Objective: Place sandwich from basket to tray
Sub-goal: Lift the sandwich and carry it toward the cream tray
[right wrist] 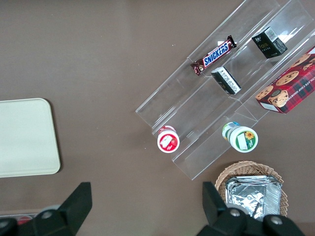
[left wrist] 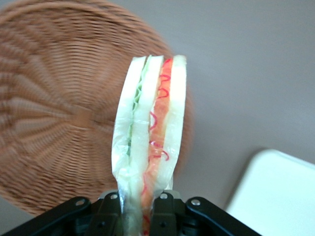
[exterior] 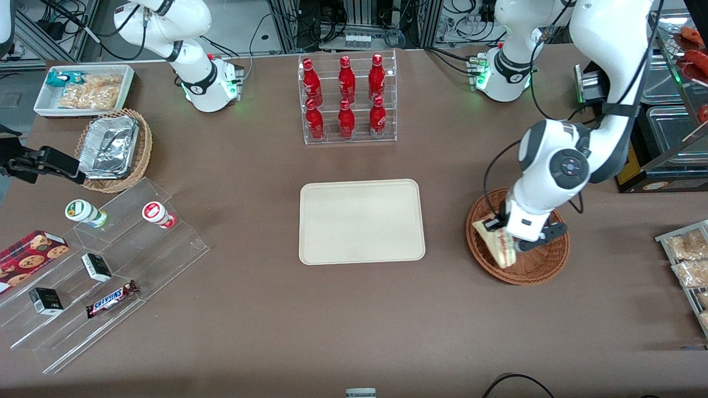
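My left gripper (exterior: 500, 235) hangs over the reddish-brown wicker basket (exterior: 539, 265), at the side of it that faces the tray. It is shut on the sandwich (exterior: 502, 246), a clear-wrapped wedge of pale bread with red and orange filling. In the left wrist view the sandwich (left wrist: 150, 132) sticks out from between the black fingers (left wrist: 165, 211), lifted above the basket (left wrist: 59, 113). A corner of the cream tray (left wrist: 275, 196) shows beside it. The flat beige tray (exterior: 362, 221) lies bare in the middle of the table, toward the parked arm from the basket.
A clear rack of red bottles (exterior: 347, 97) stands farther from the front camera than the tray. Toward the parked arm's end are a clear stepped shelf with snacks (exterior: 105, 265), a tan basket with foil containers (exterior: 113, 149) and a white bin (exterior: 83, 88). Packets (exterior: 688, 260) lie at the working arm's end.
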`<control>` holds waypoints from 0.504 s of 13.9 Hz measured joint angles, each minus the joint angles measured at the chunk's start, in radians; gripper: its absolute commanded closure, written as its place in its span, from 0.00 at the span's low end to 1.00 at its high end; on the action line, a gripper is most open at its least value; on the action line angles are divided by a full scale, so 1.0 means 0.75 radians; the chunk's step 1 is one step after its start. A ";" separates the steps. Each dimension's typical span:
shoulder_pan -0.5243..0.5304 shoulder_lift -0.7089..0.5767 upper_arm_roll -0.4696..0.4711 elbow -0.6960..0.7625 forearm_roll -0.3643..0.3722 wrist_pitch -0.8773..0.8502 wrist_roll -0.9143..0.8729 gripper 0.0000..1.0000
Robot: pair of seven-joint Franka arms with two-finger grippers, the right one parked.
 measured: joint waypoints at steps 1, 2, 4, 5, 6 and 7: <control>-0.004 0.000 -0.048 0.010 0.000 -0.007 0.009 0.89; -0.007 0.000 -0.092 0.012 0.004 -0.009 0.021 0.89; -0.012 0.007 -0.173 0.015 0.023 -0.010 0.050 0.90; -0.013 0.016 -0.212 0.024 0.027 -0.010 0.053 0.90; -0.013 0.027 -0.251 0.033 0.028 -0.010 0.054 0.90; -0.014 0.042 -0.288 0.042 0.028 -0.010 0.053 0.90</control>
